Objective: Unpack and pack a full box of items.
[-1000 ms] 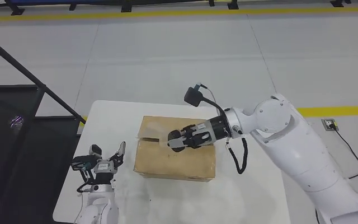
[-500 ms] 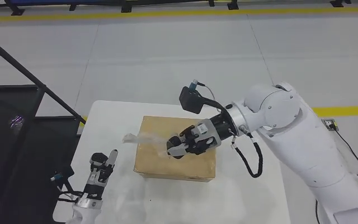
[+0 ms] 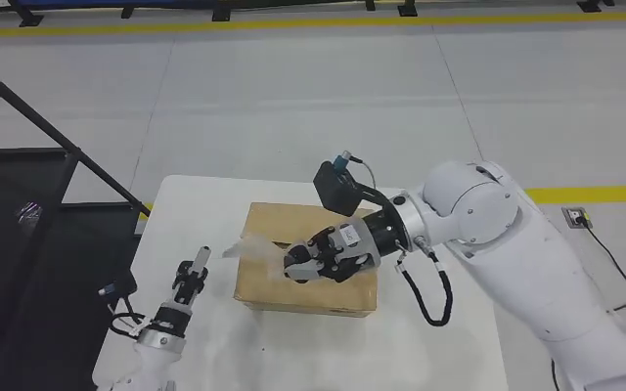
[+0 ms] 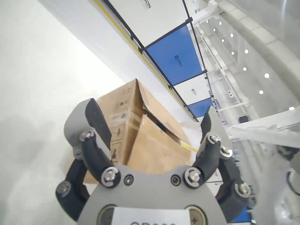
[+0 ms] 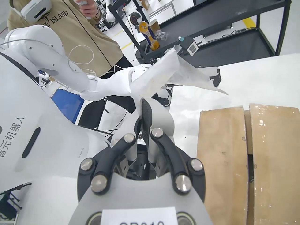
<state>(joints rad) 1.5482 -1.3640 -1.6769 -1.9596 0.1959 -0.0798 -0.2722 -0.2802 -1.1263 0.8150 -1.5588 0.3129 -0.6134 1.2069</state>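
Progress: early, seal-removal stage, by my reading. Left gripper (image 4: 151, 114) is hanging open and unloaded just beside the box's left end. White crumpled tape strip (image 5: 164, 76) is trailing over that end, and whether any of it is sticking to the cardboard I cannot tell. Brown cardboard box (image 3: 269, 288) is sitting mid-way on the white table (image 3: 196, 210), its 2 top flaps lying shut. Right gripper (image 5: 143, 111) is hovering over the lid, clamping the strip. Remaining: opening flaps, unpacking, repacking. Count: 1 box, 1 strip, 2 flaps, 2 grippers.
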